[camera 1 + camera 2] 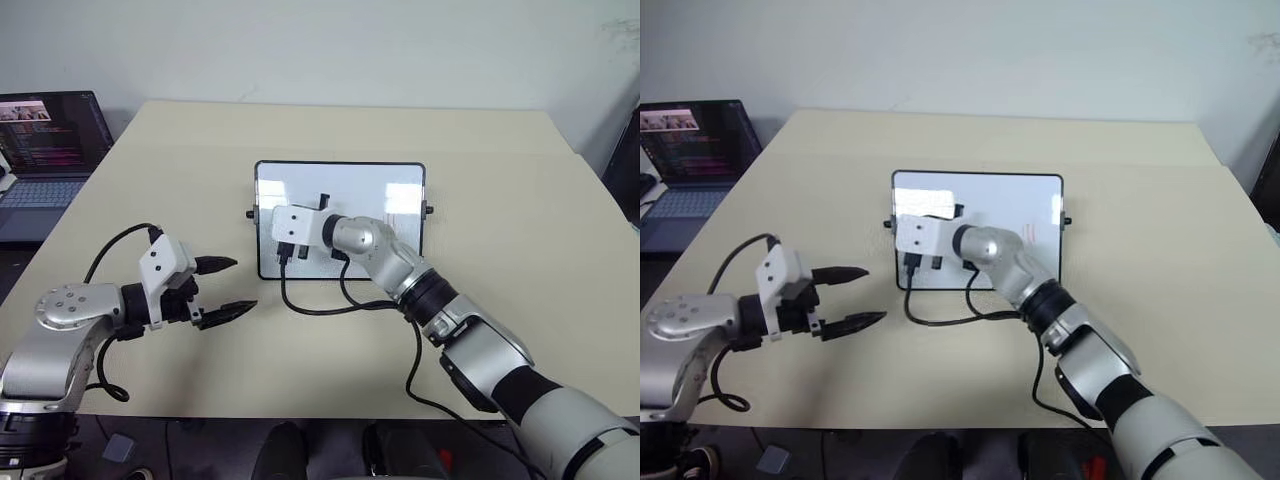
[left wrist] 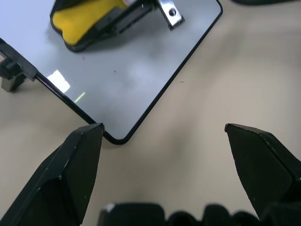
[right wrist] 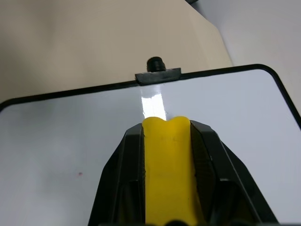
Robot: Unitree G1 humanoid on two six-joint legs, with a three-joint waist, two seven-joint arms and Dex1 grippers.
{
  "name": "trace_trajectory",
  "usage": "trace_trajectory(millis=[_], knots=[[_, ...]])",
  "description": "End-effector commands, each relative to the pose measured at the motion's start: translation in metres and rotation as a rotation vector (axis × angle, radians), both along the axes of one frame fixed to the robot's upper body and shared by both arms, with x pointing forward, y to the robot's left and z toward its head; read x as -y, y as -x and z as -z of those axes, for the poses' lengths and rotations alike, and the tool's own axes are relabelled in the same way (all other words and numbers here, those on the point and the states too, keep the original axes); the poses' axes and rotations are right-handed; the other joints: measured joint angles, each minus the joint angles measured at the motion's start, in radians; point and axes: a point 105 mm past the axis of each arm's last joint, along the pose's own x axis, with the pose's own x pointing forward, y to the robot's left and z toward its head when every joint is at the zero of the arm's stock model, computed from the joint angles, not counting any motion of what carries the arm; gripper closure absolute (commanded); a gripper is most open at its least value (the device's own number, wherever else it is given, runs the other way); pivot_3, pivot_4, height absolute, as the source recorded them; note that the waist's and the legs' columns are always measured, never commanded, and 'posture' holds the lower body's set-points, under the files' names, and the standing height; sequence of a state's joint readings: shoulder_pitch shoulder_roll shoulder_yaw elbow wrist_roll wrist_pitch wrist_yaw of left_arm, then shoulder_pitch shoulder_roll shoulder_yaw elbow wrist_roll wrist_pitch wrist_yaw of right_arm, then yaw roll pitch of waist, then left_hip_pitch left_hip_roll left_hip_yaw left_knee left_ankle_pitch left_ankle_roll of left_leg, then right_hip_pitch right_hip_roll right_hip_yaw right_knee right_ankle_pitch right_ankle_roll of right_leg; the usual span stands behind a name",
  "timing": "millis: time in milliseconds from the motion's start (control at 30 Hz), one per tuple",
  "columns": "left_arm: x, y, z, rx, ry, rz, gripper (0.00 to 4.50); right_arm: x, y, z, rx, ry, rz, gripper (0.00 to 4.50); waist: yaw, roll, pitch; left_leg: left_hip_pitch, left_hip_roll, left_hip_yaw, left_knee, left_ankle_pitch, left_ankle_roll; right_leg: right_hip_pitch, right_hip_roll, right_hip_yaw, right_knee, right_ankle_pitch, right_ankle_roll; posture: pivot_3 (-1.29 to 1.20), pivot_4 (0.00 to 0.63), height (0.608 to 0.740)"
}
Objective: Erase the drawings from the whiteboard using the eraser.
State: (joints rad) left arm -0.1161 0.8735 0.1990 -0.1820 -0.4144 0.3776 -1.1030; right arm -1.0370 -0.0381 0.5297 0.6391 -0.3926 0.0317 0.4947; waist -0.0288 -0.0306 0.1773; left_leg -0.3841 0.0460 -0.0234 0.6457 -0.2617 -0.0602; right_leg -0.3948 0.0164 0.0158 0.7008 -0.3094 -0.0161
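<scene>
Right now your right hand [image 3: 167, 141] has its two black fingers [image 3: 120, 179] closed tight on the eraser [image 3: 168, 169], the yellow block standing out between them in the lower middle of the right wrist frame. In the left eye frame that hand sits over the left part of the whiteboard [image 1: 385, 180], near the centre of the picture, with the arm reaching in from the lower right. In the left wrist frame the eraser appears at the upper left, low over the glossy surface; whether it presses on the board you cannot tell.

You will find the whiteboard lying flat on the beige worktop [image 1: 520, 200], in the middle of the frame, its black frame and side knobs visible. Faint red traces of the drawings [image 1: 400, 205] show on the right part of the board, to the right of the hand and apart from the eraser. A tiny red speck [image 3: 80, 173] also shows on the white surface at the lower left of the right wrist frame.

Your left hand [image 1: 228, 288] is at the lower left of the left eye frame, fingers spread wide and holding nothing. It points toward the board's near left corner, just beside it and above the worktop.

A laptop [image 1: 45, 150] stands at the upper left edge, well apart from the board.
</scene>
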Motion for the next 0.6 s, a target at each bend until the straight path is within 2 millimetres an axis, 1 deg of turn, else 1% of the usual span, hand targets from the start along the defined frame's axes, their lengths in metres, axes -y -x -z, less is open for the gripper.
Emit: trace_trajectory(millis=[33, 100, 133, 167, 300, 367, 433, 500, 600], knots=[[0.001, -0.003, -0.010, 0.043, -0.020, 0.023, 0.00, 0.020, -0.001, 0.024, -0.097, 0.091, 0.026, 3.51, 0.000, 0.000, 0.000, 0.000, 0.000, 0.000, 0.000, 0.000, 0.000, 0.000, 0.000, 0.000, 0.000, 0.000, 0.000, 0.00, 0.150, 0.740], [0.001, -0.004, -0.010, 0.042, -0.019, 0.027, 0.00, 0.022, 0.007, 0.036, -0.141, 0.139, -0.002, 3.51, 0.000, 0.000, 0.000, 0.000, 0.000, 0.000, 0.000, 0.000, 0.000, 0.001, 0.000, 0.000, 0.000, 0.000, 0.000, 0.00, 0.150, 0.740], [0.002, -0.004, -0.010, 0.040, -0.019, 0.030, 0.00, 0.023, 0.008, 0.038, -0.145, 0.147, -0.004, 3.51, -0.001, 0.000, 0.000, 0.001, 0.000, 0.000, 0.000, 0.000, 0.000, 0.001, 0.000, 0.000, -0.001, 0.000, 0.000, 0.00, 0.150, 0.740], [0.002, -0.004, -0.009, 0.038, -0.020, 0.034, 0.00, 0.023, 0.007, 0.036, -0.126, 0.136, 0.004, 3.51, -0.003, 0.000, 0.000, 0.001, 0.000, 0.000, 0.000, 0.000, 0.000, 0.001, 0.000, 0.000, -0.001, 0.000, 0.000, 0.00, 0.150, 0.740], [0.003, -0.005, -0.009, 0.038, -0.018, 0.040, 0.00, 0.019, -0.006, 0.001, 0.034, 0.010, 0.068, 3.51, -0.003, 0.000, 0.000, 0.003, 0.000, 0.000, 0.000, 0.000, 0.000, 0.002, 0.000, 0.000, 0.001, 0.000, 0.000, 0.00, 0.150, 0.740], [0.003, -0.005, -0.009, 0.039, -0.017, 0.040, 0.00, 0.017, -0.005, 0.002, 0.009, 0.011, 0.060, 3.51, -0.002, 0.000, 0.000, 0.003, 0.000, 0.000, 0.001, 0.000, 0.000, 0.002, 0.000, 0.000, 0.003, 0.000, 0.000, 0.00, 0.150, 0.740], [0.003, -0.004, -0.008, 0.037, -0.019, 0.037, 0.00, 0.017, 0.004, 0.021, -0.091, 0.068, 0.016, 3.51, -0.002, 0.000, 0.000, 0.003, 0.000, 0.000, 0.001, 0.000, 0.000, 0.002, 0.000, 0.000, 0.003, 0.000, 0.000, 0.00, 0.150, 0.740], [-0.001, -0.004, -0.007, 0.036, -0.023, 0.022, 0.00, 0.011, 0.016, 0.029, -0.129, 0.093, -0.047, 3.51, -0.002, 0.000, 0.000, 0.003, 0.000, 0.000, 0.001, 0.000, 0.000, 0.002, 0.000, 0.000, 0.003, 0.000, 0.000, 0.00, 0.150, 0.740], [-0.003, -0.004, -0.008, 0.040, -0.023, 0.009, 0.00, -0.001, 0.012, 0.011, -0.029, 0.021, -0.035, 3.51, -0.004, 0.000, 0.000, 0.003, 0.000, 0.000, 0.000, 0.000, 0.000, 0.001, 0.000, 0.000, 0.002, 0.000, 0.000, 0.00, 0.150, 0.740]])
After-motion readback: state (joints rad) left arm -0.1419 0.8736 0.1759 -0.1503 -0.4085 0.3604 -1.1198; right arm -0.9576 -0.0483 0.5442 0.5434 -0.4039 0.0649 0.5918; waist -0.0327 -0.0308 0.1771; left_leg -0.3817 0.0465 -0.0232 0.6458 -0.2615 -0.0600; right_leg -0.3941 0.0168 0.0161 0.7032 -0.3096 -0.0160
